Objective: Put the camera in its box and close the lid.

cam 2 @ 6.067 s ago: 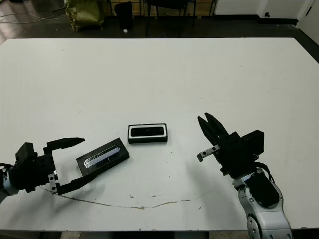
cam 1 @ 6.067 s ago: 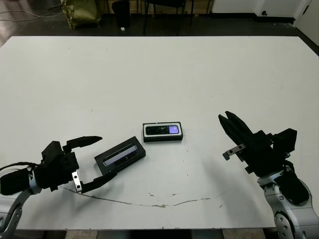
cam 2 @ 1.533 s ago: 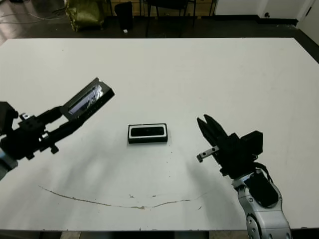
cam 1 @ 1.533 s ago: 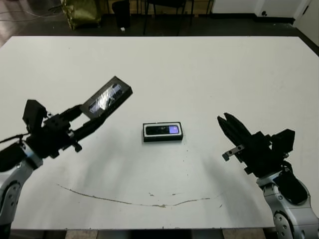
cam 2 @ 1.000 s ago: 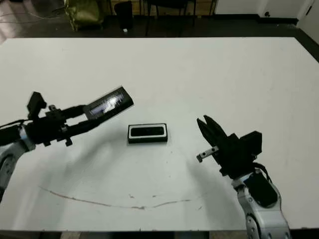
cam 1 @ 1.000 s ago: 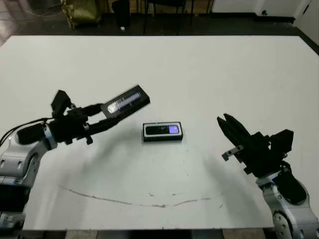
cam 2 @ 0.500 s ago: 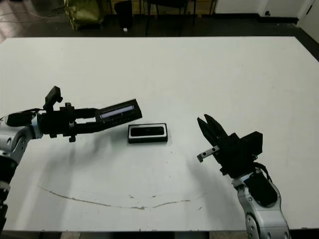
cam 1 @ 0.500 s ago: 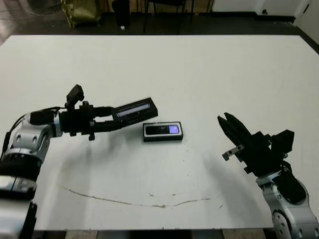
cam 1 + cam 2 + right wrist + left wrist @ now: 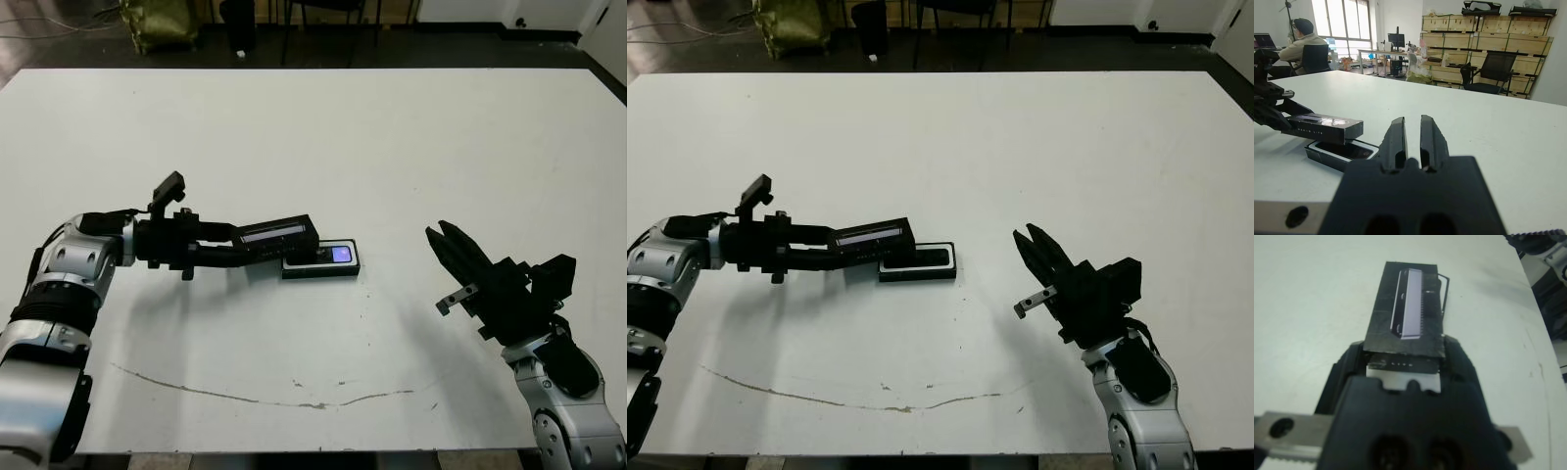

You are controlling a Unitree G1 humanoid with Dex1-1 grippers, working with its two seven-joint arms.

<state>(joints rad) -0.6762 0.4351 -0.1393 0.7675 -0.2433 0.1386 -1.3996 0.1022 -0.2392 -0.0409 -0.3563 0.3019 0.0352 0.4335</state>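
Observation:
The box (image 9: 349,269), a shallow black tray with a white lining, lies at the table's middle. The camera (image 9: 333,255) rests inside it, bluish screen up. My left gripper (image 9: 245,247) is shut on the lid (image 9: 278,235), a black cover with a glossy window. It holds the lid nearly level, low over the box's left end, covering that part. In the left wrist view the lid (image 9: 1408,308) hides most of the box. My right gripper (image 9: 440,231) hovers shut to the right of the box, holding nothing. The right wrist view shows the lid (image 9: 1320,125) just above the box (image 9: 1339,151).
A thin dark scuff line (image 9: 294,401) runs across the table near its front edge. Beyond the far edge stand chair legs and a yellow-green bag (image 9: 157,20). A person (image 9: 1300,44) sits at a desk far behind the table.
My left arm has swung the lid rightward and down, from raised at the left to level over the box's left end. The right arm has stayed put.

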